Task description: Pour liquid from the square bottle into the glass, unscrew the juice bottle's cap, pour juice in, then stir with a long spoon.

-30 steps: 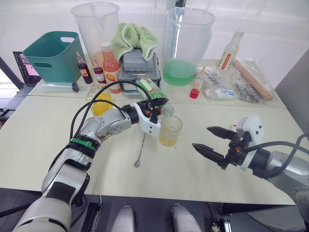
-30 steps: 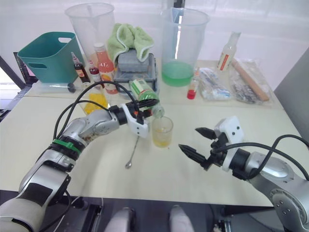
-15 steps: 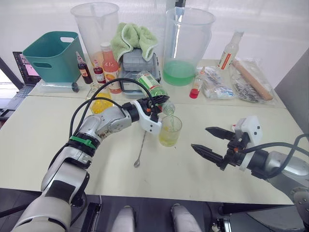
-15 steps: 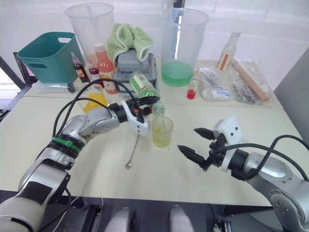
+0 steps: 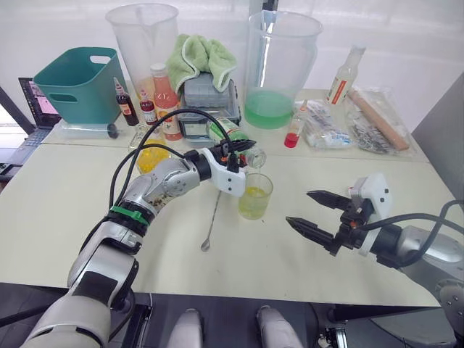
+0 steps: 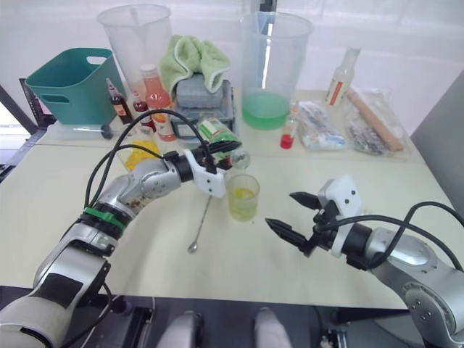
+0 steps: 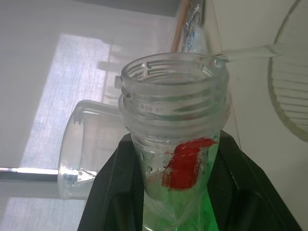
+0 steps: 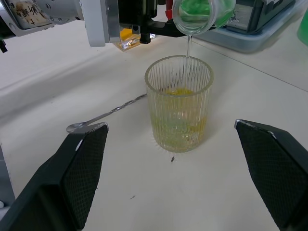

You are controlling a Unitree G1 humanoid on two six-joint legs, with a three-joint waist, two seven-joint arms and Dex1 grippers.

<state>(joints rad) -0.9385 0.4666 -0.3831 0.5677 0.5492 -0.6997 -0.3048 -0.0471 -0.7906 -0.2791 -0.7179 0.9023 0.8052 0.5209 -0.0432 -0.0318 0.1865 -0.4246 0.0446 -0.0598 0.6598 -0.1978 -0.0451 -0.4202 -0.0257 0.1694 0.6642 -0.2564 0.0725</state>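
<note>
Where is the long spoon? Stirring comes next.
The long spoon lies flat on the table, just left of the glass, below the left hand holding the juice bottle.

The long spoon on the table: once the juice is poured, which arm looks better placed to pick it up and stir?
Probably the right. Its gripper is open and empty beside the glass, while the left gripper is shut on the juice bottle. The long spoon lies between them.

You see the juice bottle (image 5: 233, 138) tipped nearly level, uncapped, its mouth above the glass (image 5: 254, 196), a thin stream falling in. The ribbed glass stands upright, part-filled with yellow-green liquid. The long spoon (image 5: 213, 224) lies flat just beside it. The square bottle (image 5: 151, 154) stands behind.
</note>
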